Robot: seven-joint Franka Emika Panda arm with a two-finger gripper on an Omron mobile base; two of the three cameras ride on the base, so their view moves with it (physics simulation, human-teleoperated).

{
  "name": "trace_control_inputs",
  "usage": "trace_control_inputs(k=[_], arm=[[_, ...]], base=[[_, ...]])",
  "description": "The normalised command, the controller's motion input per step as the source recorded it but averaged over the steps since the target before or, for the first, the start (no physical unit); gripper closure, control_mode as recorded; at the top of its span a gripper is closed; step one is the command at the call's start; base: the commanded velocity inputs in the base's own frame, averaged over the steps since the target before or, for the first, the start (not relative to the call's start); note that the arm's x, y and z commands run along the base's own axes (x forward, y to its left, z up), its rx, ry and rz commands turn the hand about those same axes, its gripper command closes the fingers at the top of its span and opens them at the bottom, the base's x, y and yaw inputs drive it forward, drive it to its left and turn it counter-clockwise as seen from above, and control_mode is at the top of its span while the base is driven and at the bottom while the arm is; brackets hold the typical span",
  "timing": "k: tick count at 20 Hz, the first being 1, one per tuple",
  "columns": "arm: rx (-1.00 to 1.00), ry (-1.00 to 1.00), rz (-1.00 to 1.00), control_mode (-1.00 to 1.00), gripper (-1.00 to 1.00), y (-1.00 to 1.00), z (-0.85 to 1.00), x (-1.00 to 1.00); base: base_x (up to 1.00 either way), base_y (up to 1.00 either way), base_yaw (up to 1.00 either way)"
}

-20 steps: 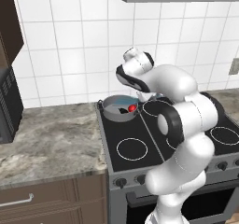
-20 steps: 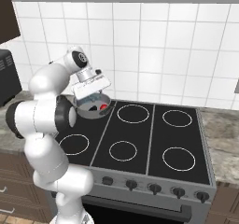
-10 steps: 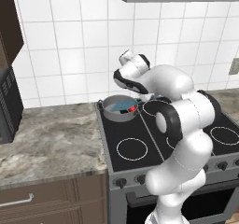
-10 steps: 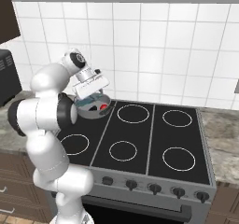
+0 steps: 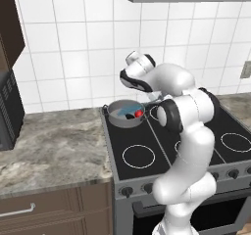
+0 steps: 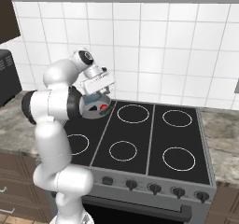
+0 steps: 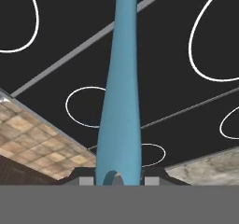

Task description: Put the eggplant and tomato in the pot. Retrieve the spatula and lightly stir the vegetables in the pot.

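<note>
Both vegetables sit in the pot (image 5: pixel 125 112), so my gripper (image 7: pixel 119 178) clamps the spatula (image 7: pixel 122 101) above it for stirring.

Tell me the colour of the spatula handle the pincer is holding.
Light blue. The spatula handle shows best in the hand view, running up from the pincer.

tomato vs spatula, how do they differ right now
The tomato is small, round and bright red; the spatula is long, thin and light blue. The tomato lies loose in the pot; the spatula is clamped in the gripper. The spatula's handle has a hole at its end. Both are smooth and plain-coloured.
</note>
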Motion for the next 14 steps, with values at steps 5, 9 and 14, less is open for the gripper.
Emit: trace_control_inputs(k=[5, 9, 14], arm=[[0.0, 0.08, 0.0, -1.0, 1.0, -0.12, -0.01, 0.69], [0.0, 0.02, 0.0, -1.0, 1.0, -0.18, -0.06, 0.45], [-0.01, 0.0, 0.0, -1.0, 1.0, -0.1, -0.28, 0.29]], base=[[0.0, 0.0, 0.0], [0.0, 0.0, 0.0], [0.0, 0.0, 0.0]])
